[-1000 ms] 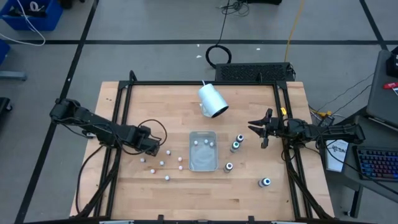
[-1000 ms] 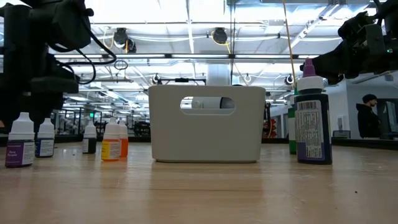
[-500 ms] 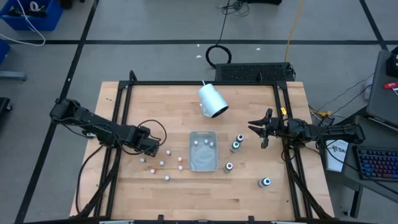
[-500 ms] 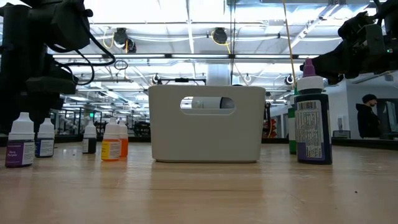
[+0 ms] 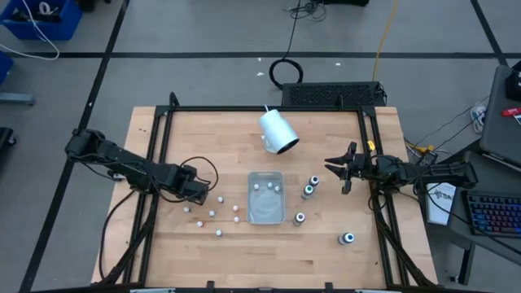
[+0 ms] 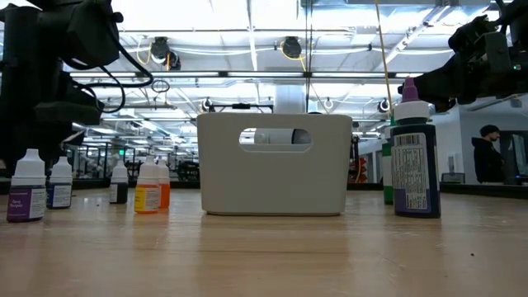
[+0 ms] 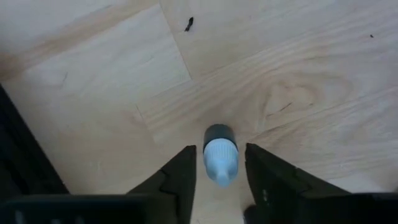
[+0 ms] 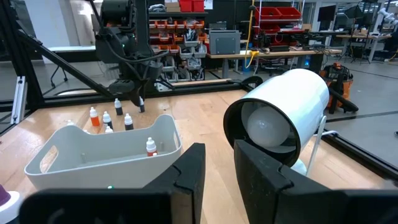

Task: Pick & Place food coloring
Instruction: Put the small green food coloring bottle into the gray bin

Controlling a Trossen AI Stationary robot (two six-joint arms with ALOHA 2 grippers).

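Observation:
Small whitish food coloring bottles (image 5: pixel 213 214) stand scattered on the wood left of the clear tray (image 5: pixel 265 213); three more stand inside it. Several dark, pale-capped bottles (image 5: pixel 308 191) stand to its right. My left gripper (image 5: pixel 203 194) hangs low over the leftmost bottles, closing on one small bottle (image 7: pixel 219 149) with a pale cap and dark body. My right gripper (image 5: pixel 345 169) hovers partly open, with nothing in it, above the table's right side. My left gripper has the small bottle's pale cap (image 7: pixel 220 163) between its two fingers (image 7: pixel 184 171), one on each side. They come from above, pointing down. The bottle's dark body (image 7: pixel 219 132) shows beyond the fingertips, on the wood. The fingers hide the contact faces.
A large white lamp stands behind the tray, its mouth toward my right gripper (image 8: pixel 219 163). A black frame (image 5: pixel 269 108) rims the table. In the low view a dark bottle (image 6: pixel 415 157) stands right of the tray (image 6: pixel 274 163). A person stands far behind.

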